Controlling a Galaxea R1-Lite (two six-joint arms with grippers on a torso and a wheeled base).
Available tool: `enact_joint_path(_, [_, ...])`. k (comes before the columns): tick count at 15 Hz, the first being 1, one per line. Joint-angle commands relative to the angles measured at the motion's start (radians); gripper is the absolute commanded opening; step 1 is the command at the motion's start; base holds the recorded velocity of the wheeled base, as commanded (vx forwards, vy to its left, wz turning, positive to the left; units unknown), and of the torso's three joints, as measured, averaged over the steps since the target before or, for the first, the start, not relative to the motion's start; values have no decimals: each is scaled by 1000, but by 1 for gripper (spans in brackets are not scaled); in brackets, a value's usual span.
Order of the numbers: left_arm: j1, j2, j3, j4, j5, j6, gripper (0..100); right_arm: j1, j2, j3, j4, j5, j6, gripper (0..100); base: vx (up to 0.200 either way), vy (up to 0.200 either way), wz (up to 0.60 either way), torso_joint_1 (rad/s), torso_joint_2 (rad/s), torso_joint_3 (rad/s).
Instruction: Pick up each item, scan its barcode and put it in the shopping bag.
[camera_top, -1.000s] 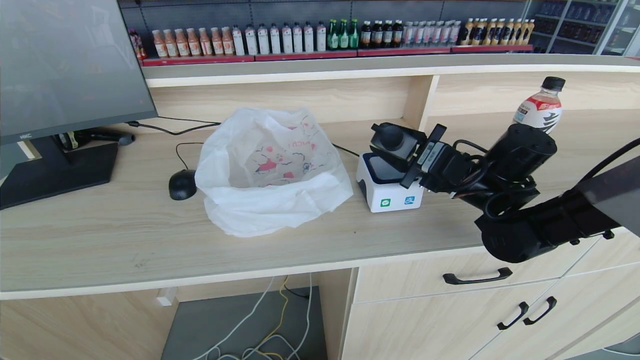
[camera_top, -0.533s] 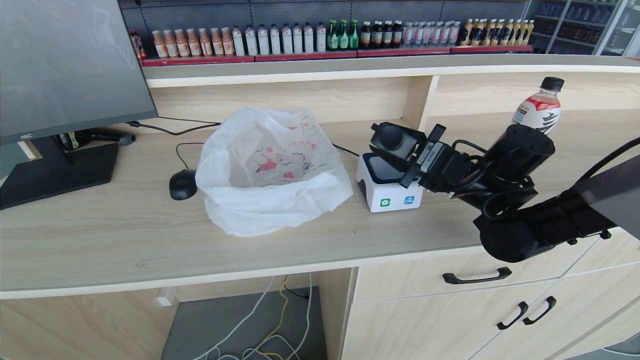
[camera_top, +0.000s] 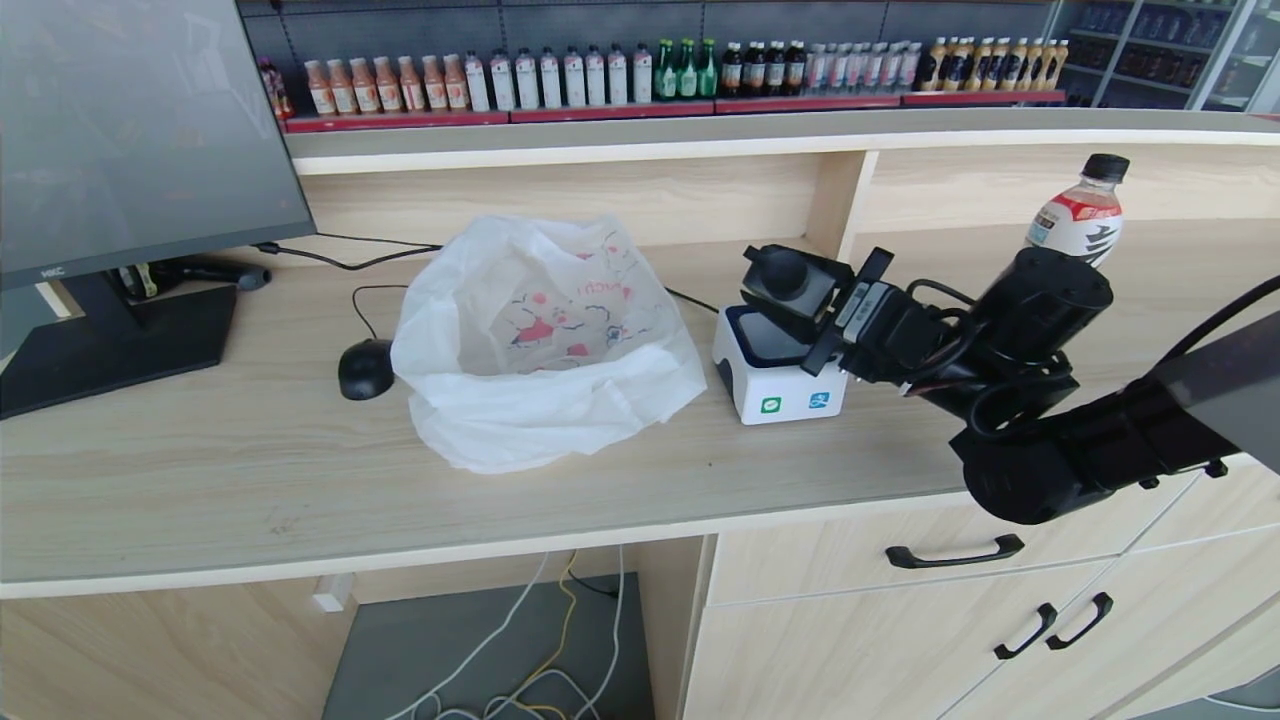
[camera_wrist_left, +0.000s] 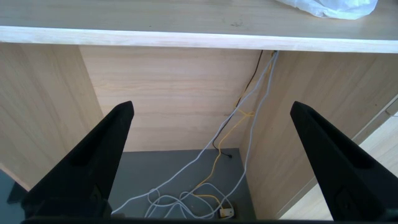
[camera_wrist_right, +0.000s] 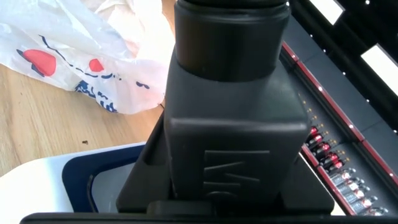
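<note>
My right gripper (camera_top: 822, 305) is shut on a black boxy item with a round cap (camera_top: 787, 279), held just above the white scanner (camera_top: 775, 388) on the counter. In the right wrist view the black item (camera_wrist_right: 227, 124) is close up, over the scanner's dark window (camera_wrist_right: 74, 186), with the bag (camera_wrist_right: 81, 56) beyond it. The white shopping bag (camera_top: 540, 340) stands open to the left of the scanner. A drink bottle (camera_top: 1080, 215) with a black cap stands at the far right. My left gripper (camera_wrist_left: 211, 155) hangs open higher than the counter, just off its front edge (camera_wrist_left: 186, 34).
A monitor (camera_top: 130, 130) stands at the far left, with a black mouse (camera_top: 365, 368) and its cable beside the bag. A raised ledge runs behind the counter. Loose cables (camera_wrist_left: 242, 137) hang under the counter. Drawers (camera_top: 955, 555) sit below on the right.
</note>
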Motion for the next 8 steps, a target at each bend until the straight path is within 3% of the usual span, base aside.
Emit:
enact_joint_path(1, [-2, 0, 0, 0, 0, 0, 100, 4, -18, 5, -4, 1, 0, 0, 0, 0, 0, 0, 0, 0])
enact_joint_path(8, [0, 0, 0, 0, 0, 0, 100, 4, -96, 84, -3, -3, 23, 0, 0, 0, 0, 0, 0, 0])
